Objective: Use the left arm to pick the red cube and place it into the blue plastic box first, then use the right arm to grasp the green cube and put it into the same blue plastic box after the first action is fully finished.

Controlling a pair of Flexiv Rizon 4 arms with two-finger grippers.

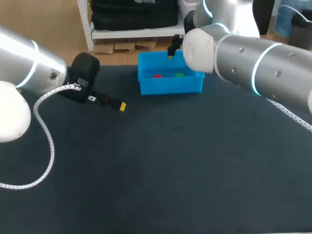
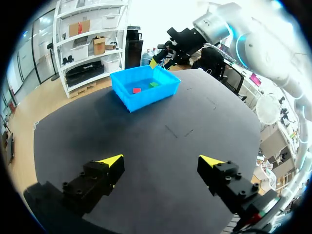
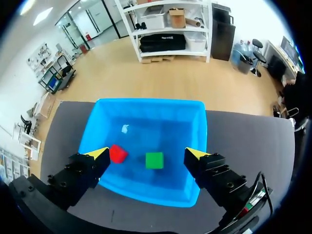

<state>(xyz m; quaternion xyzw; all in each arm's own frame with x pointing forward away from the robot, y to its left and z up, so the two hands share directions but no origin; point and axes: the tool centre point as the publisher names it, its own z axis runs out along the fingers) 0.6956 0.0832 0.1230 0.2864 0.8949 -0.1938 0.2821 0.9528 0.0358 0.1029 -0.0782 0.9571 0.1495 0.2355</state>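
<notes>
Upper middle of frame: blue plastic box holds red cube, green cube. Right gripper above box, fingers wide. Left gripper at left, fingers wide.

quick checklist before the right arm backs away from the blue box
1. Red cube inside the blue box: ok, lying on its floor.
2. Green cube inside the box: ok, beside the red cube, not touching it.
3. Right pincer released: ok, open over the box, holding nothing.
4. Left pincer out of the way: ok, open, empty, well away from the box.
5. Right pincer tips above the box rim: cannot tell, the views do not show the clearance.
</notes>
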